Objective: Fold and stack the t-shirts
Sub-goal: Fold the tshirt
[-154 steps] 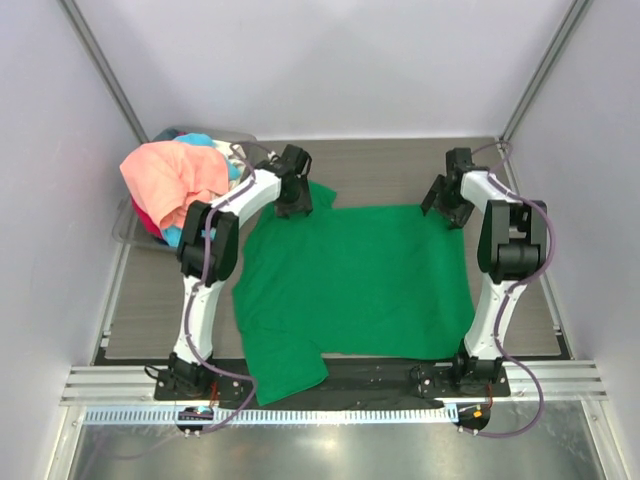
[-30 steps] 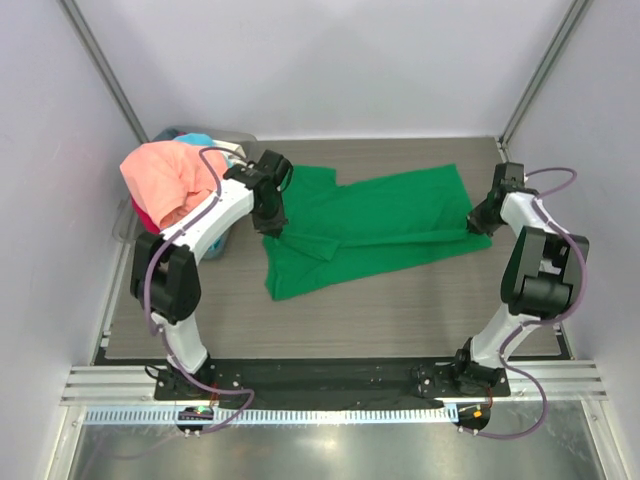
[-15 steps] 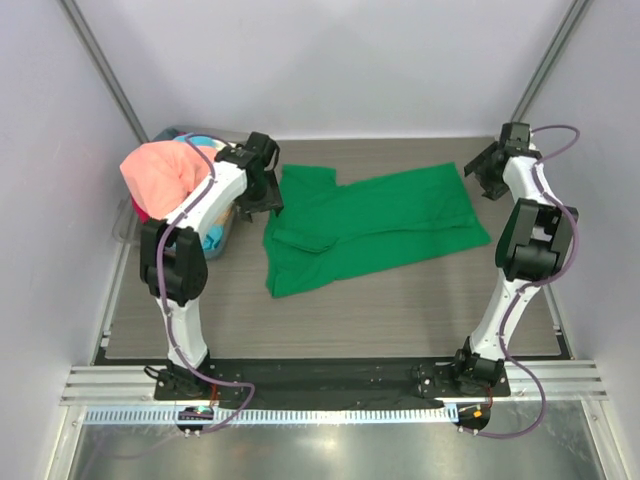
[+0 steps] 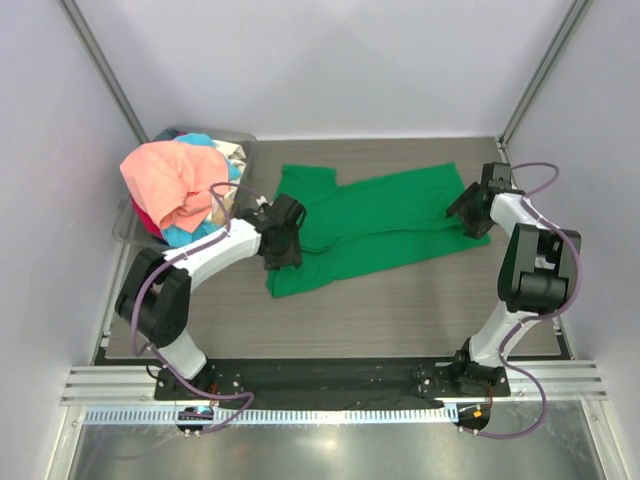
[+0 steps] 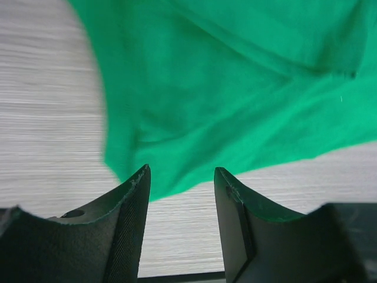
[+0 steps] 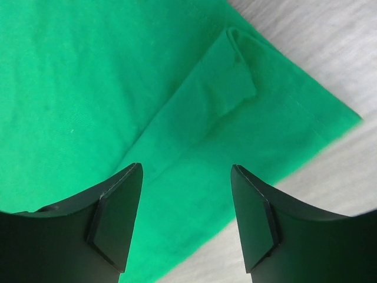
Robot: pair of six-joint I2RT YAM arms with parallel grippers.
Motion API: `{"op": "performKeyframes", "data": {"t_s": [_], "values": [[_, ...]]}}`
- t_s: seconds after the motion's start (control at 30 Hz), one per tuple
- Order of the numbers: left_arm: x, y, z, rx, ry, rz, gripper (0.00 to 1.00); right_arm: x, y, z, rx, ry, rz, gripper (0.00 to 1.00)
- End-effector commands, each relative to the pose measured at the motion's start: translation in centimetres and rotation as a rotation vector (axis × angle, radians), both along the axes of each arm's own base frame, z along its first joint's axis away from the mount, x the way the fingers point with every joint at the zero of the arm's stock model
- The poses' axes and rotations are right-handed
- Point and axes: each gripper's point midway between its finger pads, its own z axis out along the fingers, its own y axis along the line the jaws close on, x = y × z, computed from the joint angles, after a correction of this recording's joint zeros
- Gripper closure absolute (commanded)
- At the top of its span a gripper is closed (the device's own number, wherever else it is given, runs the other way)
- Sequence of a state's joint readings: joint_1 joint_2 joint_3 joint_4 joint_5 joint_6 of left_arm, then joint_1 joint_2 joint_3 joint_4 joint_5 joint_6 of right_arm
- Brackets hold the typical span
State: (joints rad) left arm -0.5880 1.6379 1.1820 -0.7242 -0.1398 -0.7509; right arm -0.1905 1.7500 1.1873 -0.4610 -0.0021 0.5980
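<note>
Landmark: the grey bin (image 4: 236, 136), sitting at the far left corner of the table (image 4: 400, 300).
Green t-shirt: here it is, the green t-shirt (image 4: 380, 225), flat on the table just right of the bin. It is folded into a long band that runs away from the bin and slants slightly toward the far side. Its end nearest the bin is creased and doubled over.
Pile: heaped in the bin and spilling over its rim are a salmon-pink t-shirt (image 4: 165, 180) on top, a light blue t-shirt (image 4: 186, 236) under it and a red t-shirt (image 4: 144, 218) peeking out low on the side.
Left gripper: the left gripper (image 4: 283, 245) is right of the bin and nearer the arm bases, over the near corner of the green cloth.
Left jaws: apart. The wrist view shows the cloth's edge (image 5: 235, 88) and bare table in the gap (image 5: 181, 174), with nothing pinched.
Right gripper: the right gripper (image 4: 468, 212) is well away from the bin, at the shirt's far-from-bin end.
Right jaws: wide apart (image 6: 185, 171) above green fabric (image 6: 88, 88), over a small folded flap, and empty.
Contact: whether either set of fingers touches the cloth, I cannot tell.
</note>
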Motion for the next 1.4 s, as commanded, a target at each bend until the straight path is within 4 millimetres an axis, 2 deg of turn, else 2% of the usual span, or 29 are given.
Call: {"op": "performKeyframes", "data": {"t_s": [0.0,0.03,0.1,0.13,0.2,0.23,0.43,0.47,0.53,0.57,0.6,0.63,0.67,0.73,0.8,0.83,0.87,0.9,0.93,0.97,1.0,1.03,1.07,1.13,1.17,1.37], "values": [[0.9,-3.8,-0.3,-0.114,-0.063,-0.018,0.52,3.4,-0.3,1.4,-0.007,-0.114,0.035,0.33],[0.8,-4.1,-1.1,-0.113,-0.049,-0.012,0.52,3.7,-0.5,0.8,-0.012,-0.1,0.036,0.33],[0.3,-4.1,-2.2,-0.108,-0.022,-0.013,0.53,4.7,-0.7,0.8,-0.016,-0.11,0.035,0.33],[0.3,-4.1,-2.6,-0.108,-0.02,-0.013,0.55,4.9,-0.6,-0.1,-0.004,-0.094,0.04,0.33],[0.0,-4.0,-3.3,-0.098,-0.003,-0.015,0.55,5.7,-0.6,-0.1,0.003,-0.103,0.04,0.33],[-0.1,-3.9,-3.6,-0.096,0.001,-0.017,0.56,5.9,-0.6,-0.6,0.005,-0.093,0.04,0.34],[-0.7,-3.3,-4.3,-0.08,0.012,-0.017,0.57,8.2,-1.1,0.2,0.005,-0.13,0.027,0.34],[-0.9,-3.2,-4.5,-0.077,0.016,-0.017,0.57,9.6,-1.4,1.4,-0.005,-0.165,0.023,0.34],[-1.1,-3.1,-4.6,-0.075,0.02,-0.018,0.57,11.1,-1.7,1.3,0.001,-0.177,0.012,0.34],[-1.3,-3.0,-4.7,-0.075,0.023,-0.019,0.57,13.0,-2.0,3.4,-0.006,-0.228,0.009,0.34],[-1.4,-2.9,-4.6,-0.075,0.024,-0.021,0.57,14.0,-2.1,2.9,0.005,-0.226,0.008,0.34],[-1.5,-2.8,-4.3,-0.076,0.022,-0.021,0.57,15.0,-2.1,3.6,0.01,-0.25,0.014,0.34],[-1.7,-2.6,-4.3,-0.07,0.022,-0.02,0.57,16.7,-2.2,5.9,0.012,-0.303,0.024,0.34],[-1.8,-2.3,-3.6,-0.071,0.009,-0.018,0.57,17.3,-2.2,6.9,0.002,-0.312,0.049,0.34],[-2.2,-1.7,-3.2,-0.059,-0.001,-0.01,0.51,15.9,-3.1,7.2,-0.044,-0.283,0.018,0.34],[-2.4,-1.5,-3.1,-0.057,-0.003,-0.005,0.49,14.5,-3.9,9.5,-0.067,-0.311,-0.009,0.33],[-2.5,-1.3,-2.3,-0.068,-0.02,0.002,0.47,11.9,-4.6,7.0,-0.069,-0.239,-0.052,0.34],[-2.5,-1.0,-2.1,-0.063,-0.033,0.012,0.44,10.1,-5.4,6.3,-0.075,-0.217,-0.093,0.33],[-2.9,-0.5,-2.4,-0.055,-0.028,0.038,0.42,7.8,-7.7,8.3,-0.066,-0.261,-0.153,0.33],[-3.0,-0.3,-1.8,-0.066,-0.047,0.049,0.42,4.5,-7.7,4.2,0.0,-0.197,-0.19,0.34],[-3.1,0.0,-1.9,-0.06,-0.051,0.057,0.41,2.5,-8.5,3.5,0.027,-0.193,-0.221,0.34],[-3.4,0.3,-2.2,-0.058,-0.049,0.067,0.41,0.3,-10.5,3.7,0.036,-0.205,-0.28,0.36],[-3.5,0.4,-2.3,-0.059,-0.049,0.079,0.41,-2.4,-10.2,1.2,0.052,-0.141,-0.302,0.36],[-3.6,0.6,-2.8,-0.057,-0.052,0.087,0.41,-3.9,-10.1,0.1,0.055,-0.121,-0.312,0.37],[-3.8,0.7,-3.2,-0.053,-0.042,0.098,0.4,-4.3,-9.4,-0.7,0.075,-0.113,-0.299,0.37],[-4.4,1.6,-4.8,-0.027,-0.025,0.143,0.38,-3.6,-8.7,-1.9,0.125,-0.118,-0.276,0.39]]}}
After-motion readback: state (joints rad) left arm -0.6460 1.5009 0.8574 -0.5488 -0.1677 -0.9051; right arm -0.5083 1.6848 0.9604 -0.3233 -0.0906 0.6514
